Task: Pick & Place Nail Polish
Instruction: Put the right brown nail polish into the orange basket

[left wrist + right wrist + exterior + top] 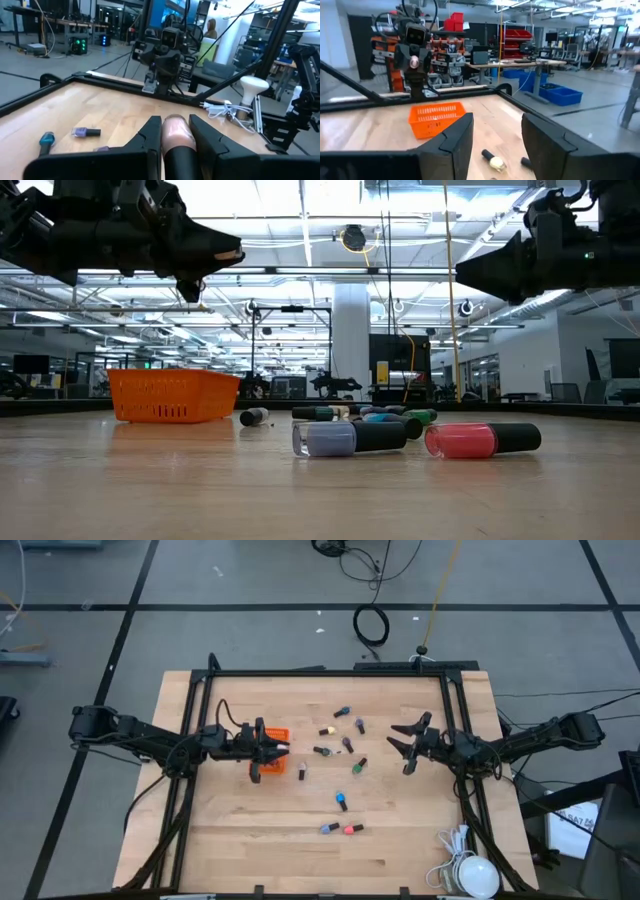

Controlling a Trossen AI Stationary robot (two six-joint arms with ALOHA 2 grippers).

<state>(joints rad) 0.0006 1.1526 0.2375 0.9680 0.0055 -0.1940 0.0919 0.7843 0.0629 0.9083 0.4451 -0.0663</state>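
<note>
The left gripper (175,137) clamps a pale pink nail polish bottle (176,131) above the orange basket (274,736). The right gripper (497,135), fingers parted and empty, hovers beside the scattered bottles (341,755).

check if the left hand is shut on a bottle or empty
Shut on one: the left hand pinches a pale pink nail polish bottle between its fingers, above the table.

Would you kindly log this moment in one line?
left tool: shut on pink bottle, above orange basket | right tool: open, empty
</note>
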